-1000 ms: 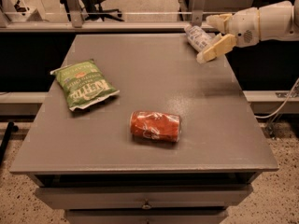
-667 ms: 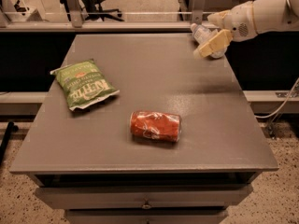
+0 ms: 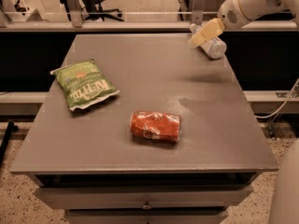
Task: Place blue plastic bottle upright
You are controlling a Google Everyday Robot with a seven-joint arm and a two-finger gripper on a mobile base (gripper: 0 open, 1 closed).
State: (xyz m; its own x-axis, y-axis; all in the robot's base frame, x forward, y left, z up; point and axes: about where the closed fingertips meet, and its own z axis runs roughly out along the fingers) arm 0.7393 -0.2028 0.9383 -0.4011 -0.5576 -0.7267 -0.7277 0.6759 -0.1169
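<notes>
The blue plastic bottle (image 3: 215, 47) is a small clear bottle with a white cap. It lies on its side at the table's far right corner, cap toward the upper left. My gripper (image 3: 203, 36) comes in from the upper right on a white arm and is open above the bottle near its neck. One cream-coloured finger (image 3: 206, 33) shows in front of the bottle. My gripper's shadow falls on the table below.
A crushed red soda can (image 3: 155, 126) lies on its side near the table's front middle. A green chip bag (image 3: 85, 85) lies flat at the left. The grey table (image 3: 140, 59) has drawers below. A rail and an office chair stand behind it.
My gripper has moved slightly over the table's far right corner. The can and the chip bag have not moved.
</notes>
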